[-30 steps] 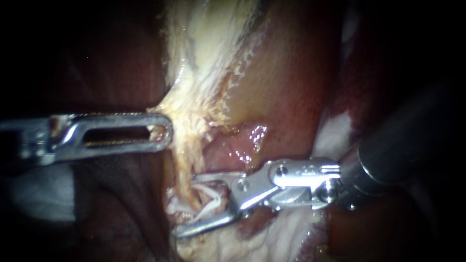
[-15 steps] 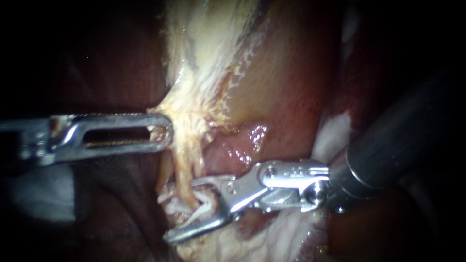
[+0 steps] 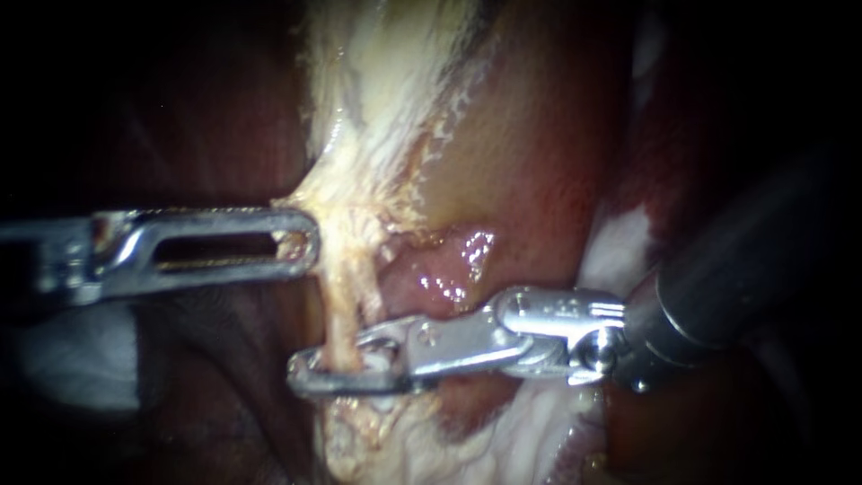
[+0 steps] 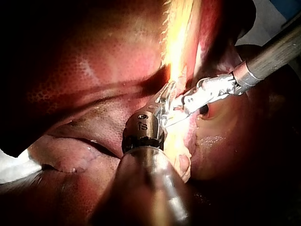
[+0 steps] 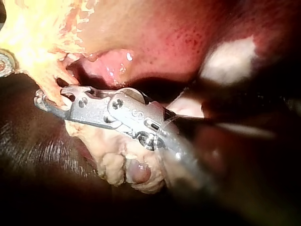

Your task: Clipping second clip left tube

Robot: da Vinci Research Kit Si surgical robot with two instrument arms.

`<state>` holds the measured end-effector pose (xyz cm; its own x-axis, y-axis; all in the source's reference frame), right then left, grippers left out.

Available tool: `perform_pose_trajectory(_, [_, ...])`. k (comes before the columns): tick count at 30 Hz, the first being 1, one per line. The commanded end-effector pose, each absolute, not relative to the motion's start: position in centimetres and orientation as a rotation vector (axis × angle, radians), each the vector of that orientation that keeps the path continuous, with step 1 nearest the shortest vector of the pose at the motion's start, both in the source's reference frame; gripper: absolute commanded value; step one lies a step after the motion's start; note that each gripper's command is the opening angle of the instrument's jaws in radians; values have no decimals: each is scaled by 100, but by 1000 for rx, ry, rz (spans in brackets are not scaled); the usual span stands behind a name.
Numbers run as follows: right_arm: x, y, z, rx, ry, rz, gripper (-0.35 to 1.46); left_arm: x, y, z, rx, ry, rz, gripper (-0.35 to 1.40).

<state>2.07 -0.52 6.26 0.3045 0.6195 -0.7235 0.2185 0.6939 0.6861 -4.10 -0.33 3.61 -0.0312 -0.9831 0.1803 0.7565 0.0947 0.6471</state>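
Observation:
The left tube (image 3: 344,310) is a thin pale strand that runs down from the fibrous white tissue (image 3: 359,216). My right instrument (image 3: 314,373) comes in from the right, and its jaws lie together across the tube's lower part, squeezing it from both sides. A bit of pale clip (image 3: 382,352) shows inside the jaws. My left instrument (image 3: 303,242) comes in level from the left, its slotted jaws shut on the edge of the fibrous tissue above. The right wrist view shows the right instrument (image 5: 49,100) clamped on the yellow strand (image 5: 51,84).
The gallbladder (image 3: 521,162) fills the upper right behind the tube, with a glistening pink fold (image 3: 449,269) just above the right jaws. Dark liver (image 3: 197,117) lies to the left. White cloth (image 3: 620,247) shows beside the right shaft, and more at lower left (image 3: 72,359).
The right instrument's jaws, open around the tube a second ago, slid further left and have closed on it. The left instrument has held still.

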Motion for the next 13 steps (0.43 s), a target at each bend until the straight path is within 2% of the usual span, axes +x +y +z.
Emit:
perform_pose_trajectory(1, [209, -54, 627, 808, 1260, 302, -35, -410, -33, 361, 412, -699, -1458, -35])
perform_pose_trajectory(13, [209, -55, 627, 807, 1260, 301, -35, -409, -33, 363, 413, -699, -1457, -35])
